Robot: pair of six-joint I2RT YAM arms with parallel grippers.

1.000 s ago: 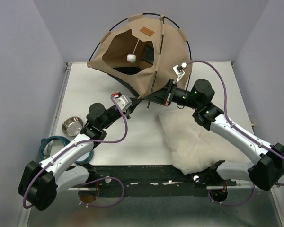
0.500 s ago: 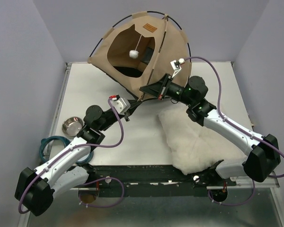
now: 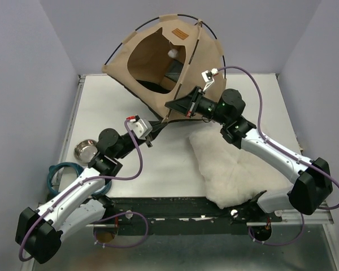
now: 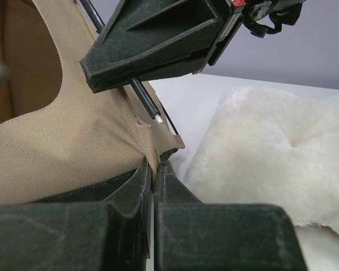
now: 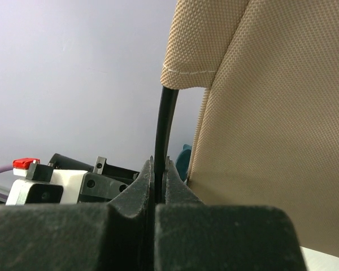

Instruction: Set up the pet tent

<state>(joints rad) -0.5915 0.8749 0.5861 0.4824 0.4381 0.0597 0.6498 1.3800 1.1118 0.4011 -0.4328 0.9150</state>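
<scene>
Cloth of the pet tent (image 4: 73, 130) is pinched in the left gripper (image 4: 156, 170); right gripper (image 5: 158, 169) squeezes its black pole (image 5: 166, 121).

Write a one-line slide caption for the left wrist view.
Left end effector pinches the pet tent's tan corner; right end effector clamps its black pole, white cushion alongside.

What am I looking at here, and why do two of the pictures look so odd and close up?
Two robot arms are bolted at the near edge of a table. One picture looks down from above; the other two come from small cameras on the wrists, hence the close-ups. At the far end is a tan pet tent; nearer lie a white fluffy cushion and a metal bowl. The left end effector pinches the tent's fabric corner; the right end effector clamps a thin black pole of the tent.
</scene>
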